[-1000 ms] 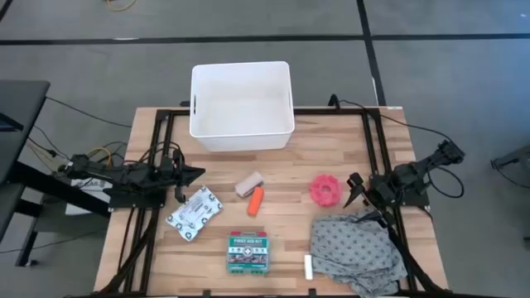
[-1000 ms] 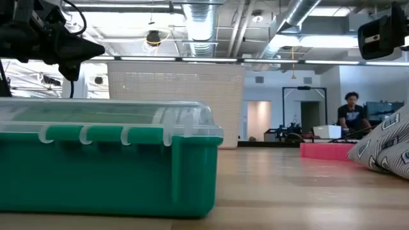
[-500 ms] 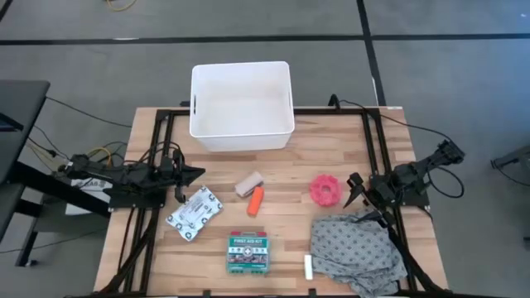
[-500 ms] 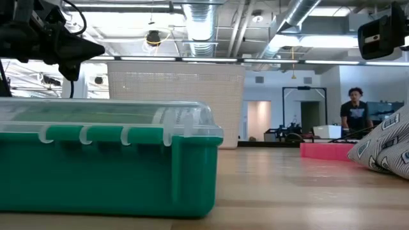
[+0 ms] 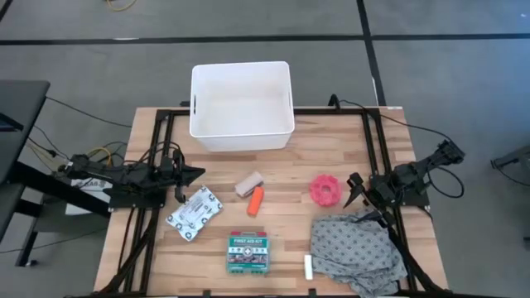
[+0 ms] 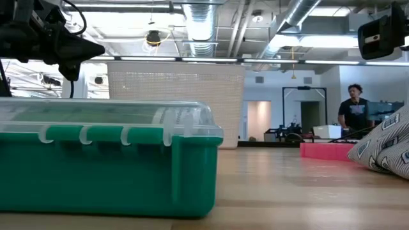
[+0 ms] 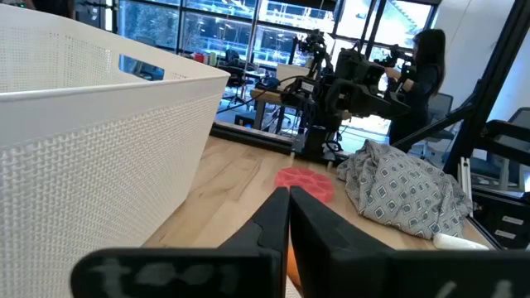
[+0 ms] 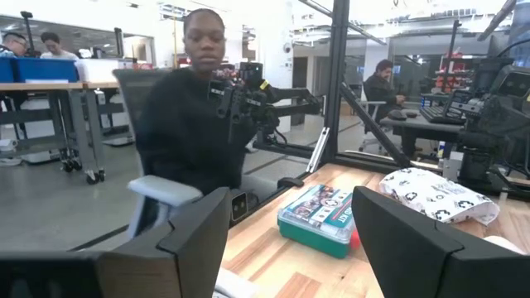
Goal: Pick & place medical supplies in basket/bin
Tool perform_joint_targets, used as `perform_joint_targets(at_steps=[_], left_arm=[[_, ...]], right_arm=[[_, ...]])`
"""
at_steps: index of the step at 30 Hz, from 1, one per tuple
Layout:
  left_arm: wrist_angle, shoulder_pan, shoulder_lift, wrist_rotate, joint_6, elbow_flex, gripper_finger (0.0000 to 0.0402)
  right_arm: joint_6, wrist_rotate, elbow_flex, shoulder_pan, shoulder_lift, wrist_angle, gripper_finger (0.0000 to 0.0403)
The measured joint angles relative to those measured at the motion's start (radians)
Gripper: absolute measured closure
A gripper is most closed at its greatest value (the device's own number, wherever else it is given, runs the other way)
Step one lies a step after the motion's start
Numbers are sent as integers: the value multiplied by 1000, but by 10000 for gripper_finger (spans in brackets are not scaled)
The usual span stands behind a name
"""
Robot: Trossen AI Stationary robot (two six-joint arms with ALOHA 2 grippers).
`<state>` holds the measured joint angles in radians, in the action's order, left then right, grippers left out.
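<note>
Counter (image 5: 290,165): light wood, seen whole only in the high view.

White tub (image 5: 242,106): at the far edge, left of centre, partly overhanging it; nothing visible inside. The left wrist view shows its perforated wall (image 7: 91,141) close up.

Beige bandage roll (image 5: 248,183) and orange tube (image 5: 256,199): mid-counter, just beside each other.

Pink round roll (image 5: 325,189): right of centre, near the right gripper; a low pink strip in the low view (image 6: 327,151).

Flat white printed packet (image 5: 195,213): toward the left edge, near the left gripper.

Green-and-white first-aid box (image 5: 248,252): near the front edge, centre. The low view adds its clear lid and green base (image 6: 108,167); the right wrist view shows its printed top (image 8: 321,217).

Small white tube (image 5: 308,266): front edge, touching the grey patterned cloth (image 5: 356,250) at the front right corner.

Left gripper (image 5: 197,173): at the left edge, fingers together, holding nothing.

Right gripper (image 5: 354,192): at the right edge, fingers (image 8: 195,228) spread apart, holding nothing.

Only the level views show people: a seated person (image 8: 195,124) beyond the counter, another (image 6: 352,112) far off.
</note>
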<state>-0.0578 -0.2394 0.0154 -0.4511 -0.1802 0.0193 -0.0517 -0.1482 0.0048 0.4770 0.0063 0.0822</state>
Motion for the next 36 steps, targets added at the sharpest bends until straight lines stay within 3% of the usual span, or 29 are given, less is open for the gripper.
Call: perform_joint_targets(at_steps=[24, 36], left_arm=[[-27, 0, 0, -24, 2, -3, 400], [-9, 0, 0, -38, -219, -1, 400]], right_arm=[[0, 0, 0, 0, 0, 0, 153], [0, 0, 0, 0, 0, 0, 153]])
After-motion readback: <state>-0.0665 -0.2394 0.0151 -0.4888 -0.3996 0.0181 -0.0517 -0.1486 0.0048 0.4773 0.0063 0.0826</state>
